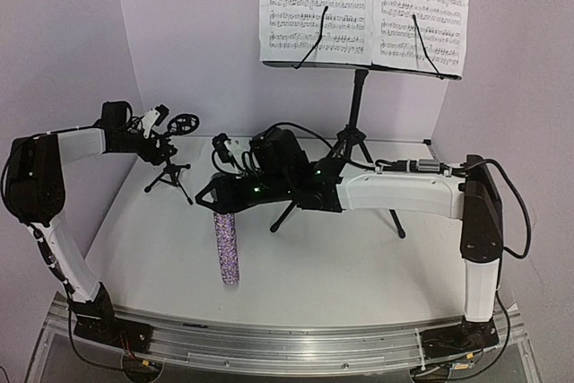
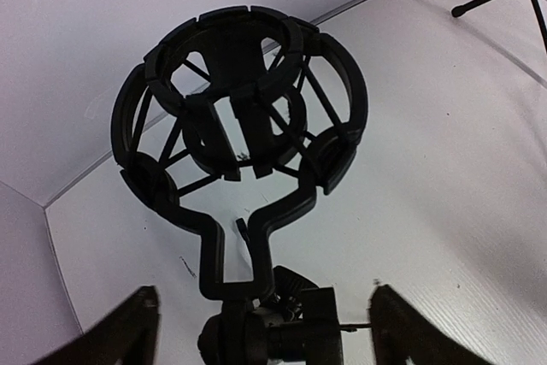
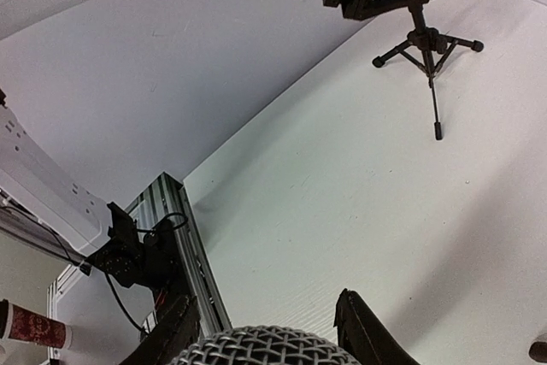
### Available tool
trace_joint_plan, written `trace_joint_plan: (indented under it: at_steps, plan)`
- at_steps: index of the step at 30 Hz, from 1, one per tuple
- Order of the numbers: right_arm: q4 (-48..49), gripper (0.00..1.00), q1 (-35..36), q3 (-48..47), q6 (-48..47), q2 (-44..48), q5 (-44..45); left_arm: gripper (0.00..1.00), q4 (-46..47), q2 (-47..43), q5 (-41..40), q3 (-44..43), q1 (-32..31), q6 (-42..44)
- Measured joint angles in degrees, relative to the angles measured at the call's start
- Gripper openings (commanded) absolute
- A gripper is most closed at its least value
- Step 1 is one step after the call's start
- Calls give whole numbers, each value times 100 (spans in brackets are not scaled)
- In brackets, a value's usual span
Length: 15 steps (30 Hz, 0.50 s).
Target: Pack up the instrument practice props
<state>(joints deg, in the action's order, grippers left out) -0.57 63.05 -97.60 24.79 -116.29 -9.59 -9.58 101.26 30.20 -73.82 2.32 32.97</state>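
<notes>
The purple glitter microphone (image 1: 227,244) hangs handle-down over the table, with my right gripper (image 1: 220,199) shut on its upper end. Its grey mesh head (image 3: 265,350) sits between the two fingers (image 3: 366,331) in the right wrist view. The small black tripod mic stand (image 1: 170,172) stands at the back left. My left gripper (image 2: 265,335) is open wide, its fingers either side of the stand's swivel joint (image 2: 273,331), below the empty cradle (image 2: 239,117). The tall black music stand (image 1: 354,132) holds white sheet-music pages (image 1: 363,6) at the back.
White walls close in the left and back sides. A metal rail (image 1: 269,343) runs along the near edge with both arm bases on it. One music-stand leg (image 1: 395,221) reaches toward the right arm. A paper cup (image 3: 30,326) sits off the table.
</notes>
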Motion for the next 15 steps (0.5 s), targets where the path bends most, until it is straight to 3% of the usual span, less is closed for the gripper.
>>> trace_joint_plan:
  at_steps: [7,15]
  plan:
    - [78,0,0,-273,284,-39,542,99,-524,-604,521,-17,220,-170]
    - [118,0,0,-905,893,-451,1813,91,-1644,-1749,1220,-554,348,-846]
